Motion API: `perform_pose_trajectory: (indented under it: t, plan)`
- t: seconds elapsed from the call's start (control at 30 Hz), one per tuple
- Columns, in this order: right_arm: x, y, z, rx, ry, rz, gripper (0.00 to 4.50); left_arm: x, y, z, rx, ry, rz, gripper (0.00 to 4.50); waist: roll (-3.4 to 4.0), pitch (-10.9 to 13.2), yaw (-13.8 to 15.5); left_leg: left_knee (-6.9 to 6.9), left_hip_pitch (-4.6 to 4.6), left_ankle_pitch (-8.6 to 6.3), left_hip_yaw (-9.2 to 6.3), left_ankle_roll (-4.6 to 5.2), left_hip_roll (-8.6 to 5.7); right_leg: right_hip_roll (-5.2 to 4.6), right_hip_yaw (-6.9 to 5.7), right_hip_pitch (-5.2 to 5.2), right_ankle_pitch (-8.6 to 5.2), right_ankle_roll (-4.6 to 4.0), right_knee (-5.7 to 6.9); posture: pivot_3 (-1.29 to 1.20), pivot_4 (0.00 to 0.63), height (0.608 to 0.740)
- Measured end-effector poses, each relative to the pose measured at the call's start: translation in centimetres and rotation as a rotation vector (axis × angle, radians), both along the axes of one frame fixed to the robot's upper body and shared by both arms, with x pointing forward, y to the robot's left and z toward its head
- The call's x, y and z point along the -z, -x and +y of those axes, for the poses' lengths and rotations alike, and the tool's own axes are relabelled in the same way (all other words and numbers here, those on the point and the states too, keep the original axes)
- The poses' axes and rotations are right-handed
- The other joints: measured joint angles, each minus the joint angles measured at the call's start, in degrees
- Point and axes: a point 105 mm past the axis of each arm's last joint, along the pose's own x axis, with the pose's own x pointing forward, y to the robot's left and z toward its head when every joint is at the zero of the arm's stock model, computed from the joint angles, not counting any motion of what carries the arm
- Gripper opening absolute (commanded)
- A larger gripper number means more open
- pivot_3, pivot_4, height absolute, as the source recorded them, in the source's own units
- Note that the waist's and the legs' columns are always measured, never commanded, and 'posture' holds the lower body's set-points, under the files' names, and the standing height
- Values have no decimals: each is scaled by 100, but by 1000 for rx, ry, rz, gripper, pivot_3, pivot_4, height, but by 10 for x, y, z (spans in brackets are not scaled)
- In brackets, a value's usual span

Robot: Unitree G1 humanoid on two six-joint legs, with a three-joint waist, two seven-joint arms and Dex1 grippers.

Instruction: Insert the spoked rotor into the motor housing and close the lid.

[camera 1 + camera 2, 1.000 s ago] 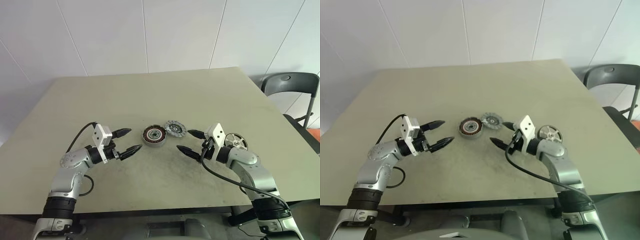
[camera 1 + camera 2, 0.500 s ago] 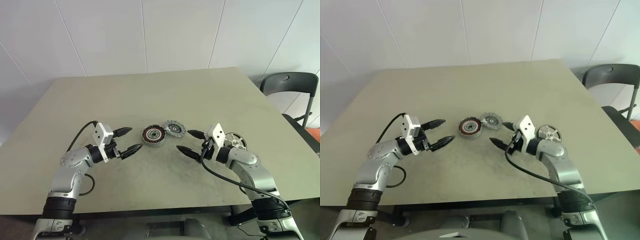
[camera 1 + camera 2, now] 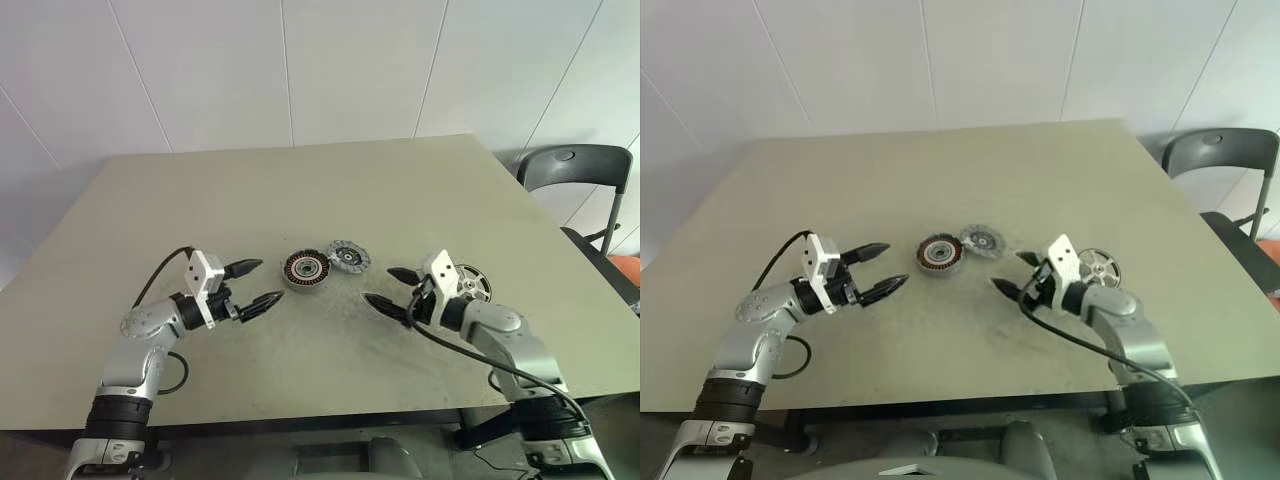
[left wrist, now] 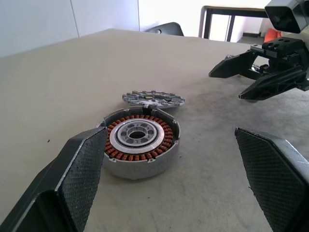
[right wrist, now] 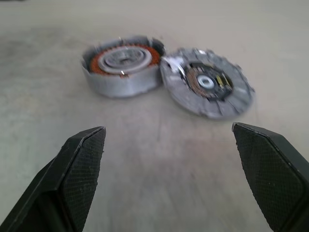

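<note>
Currently both grippers empty, jaws wide apart. Left gripper (image 3: 252,285) hovers just beside the motor housing (image 3: 306,271), which sits mid-table touching the lid (image 3: 348,257). Right gripper (image 3: 388,291) hangs near them, while the spoked rotor (image 3: 470,284) lies behind its wrist, partly hidden by the arm. Risk: the right arm likely has to back up and turn to reach the rotor; a blind sweep could knock it away. A flat, thin wheel on the table (image 3: 300,190) may slip from the fingers.
</note>
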Motion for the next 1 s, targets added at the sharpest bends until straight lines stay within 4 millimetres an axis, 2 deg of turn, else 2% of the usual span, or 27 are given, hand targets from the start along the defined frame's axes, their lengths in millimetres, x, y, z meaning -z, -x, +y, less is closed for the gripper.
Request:
perform_pose_trajectory:
  t: [0.33,0.57,0.67,0.8,1.0]
  plan:
    - [18,22,-26,-12,86,91,4430,2,0,-9,30,9,-4,4491,-1,0,-7,3,4,0,15,0,15,8,1,1,10,-3,-2,0,0,740]
    - [14,21,-30,-4,91,71,4430,2,0,-9,31,8,-4,4491,-1,0,-2,10,4,0,21,0,17,9,1,3,17,-1,-3,0,0,740]
    - [8,16,-21,-15,59,35,4430,2,0,-9,31,8,-3,4491,-2,0,-12,10,6,0,23,0,20,12,2,2,19,-4,-3,0,0,740]
    - [-4,7,6,-68,32,-21,4430,2,0,-10,32,7,-2,4491,-2,-1,-5,10,6,1,24,-3,22,14,2,1,23,-6,-3,0,0,740]
    - [-7,-12,42,-106,102,-73,4430,2,0,-9,30,5,-2,4491,-5,-2,-1,9,5,4,23,-7,22,15,3,-2,27,-8,-3,0,0,740]
